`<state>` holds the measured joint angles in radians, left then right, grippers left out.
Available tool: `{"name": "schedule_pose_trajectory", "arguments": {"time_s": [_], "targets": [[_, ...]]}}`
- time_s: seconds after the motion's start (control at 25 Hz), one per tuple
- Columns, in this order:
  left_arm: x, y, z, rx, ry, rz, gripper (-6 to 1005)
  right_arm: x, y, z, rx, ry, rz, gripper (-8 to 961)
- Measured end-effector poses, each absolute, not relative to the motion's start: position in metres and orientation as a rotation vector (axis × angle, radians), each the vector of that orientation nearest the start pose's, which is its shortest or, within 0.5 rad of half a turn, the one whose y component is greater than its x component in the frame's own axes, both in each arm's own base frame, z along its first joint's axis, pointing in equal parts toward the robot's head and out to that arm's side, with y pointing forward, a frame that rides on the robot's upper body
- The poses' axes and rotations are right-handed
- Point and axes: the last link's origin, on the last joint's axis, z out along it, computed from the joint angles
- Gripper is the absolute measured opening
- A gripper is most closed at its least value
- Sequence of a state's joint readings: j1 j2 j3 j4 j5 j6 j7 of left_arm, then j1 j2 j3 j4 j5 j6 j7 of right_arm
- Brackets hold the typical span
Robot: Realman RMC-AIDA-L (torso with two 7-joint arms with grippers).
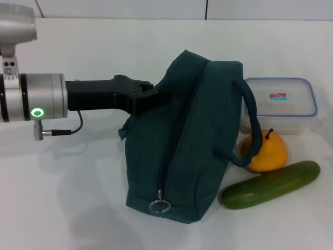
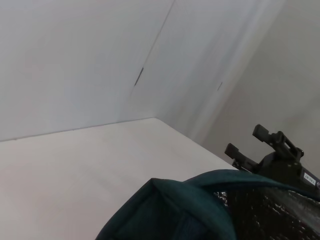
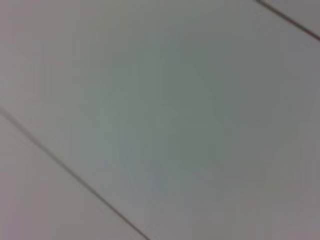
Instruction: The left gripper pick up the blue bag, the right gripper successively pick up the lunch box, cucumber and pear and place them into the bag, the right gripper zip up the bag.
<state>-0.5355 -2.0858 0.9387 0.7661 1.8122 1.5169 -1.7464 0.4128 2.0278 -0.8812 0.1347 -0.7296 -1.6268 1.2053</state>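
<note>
Where left hand [image 1: 151, 96] meets blue bag [image 1: 182, 151]

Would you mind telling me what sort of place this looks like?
Probably a lab test bench: a plain white table against bare white walls, and the left gripper at a blue bag beside a lunch box.

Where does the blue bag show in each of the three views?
Head view: the blue bag stands mid-picture, with the left gripper at its upper edge.
Left wrist view: its rim fills the lower edge.
Right wrist view: not in it.
Shared landmark: the white wall.
</note>
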Motion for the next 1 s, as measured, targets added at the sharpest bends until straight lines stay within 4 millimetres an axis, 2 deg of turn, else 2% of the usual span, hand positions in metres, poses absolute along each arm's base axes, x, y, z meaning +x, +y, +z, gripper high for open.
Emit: {"name": "schedule_pose_trajectory", "arguments": {"time_s": [0.16,0.56,1.0], "targets": [[-0.215,0.343,-0.009,-2.769,-0.836,-0.810,48,0.334,0.279,0.010,-1.441,1.305,1.591,838],[-0.217,0.342,-0.008,-2.757,-0.812,-0.827,45,0.348,0.283,-0.004,-1.381,1.525,1.508,837],[-0.213,0.346,-0.007,-2.748,-0.792,-0.832,45,0.346,0.293,-0.015,-1.386,1.642,1.470,831]]}}
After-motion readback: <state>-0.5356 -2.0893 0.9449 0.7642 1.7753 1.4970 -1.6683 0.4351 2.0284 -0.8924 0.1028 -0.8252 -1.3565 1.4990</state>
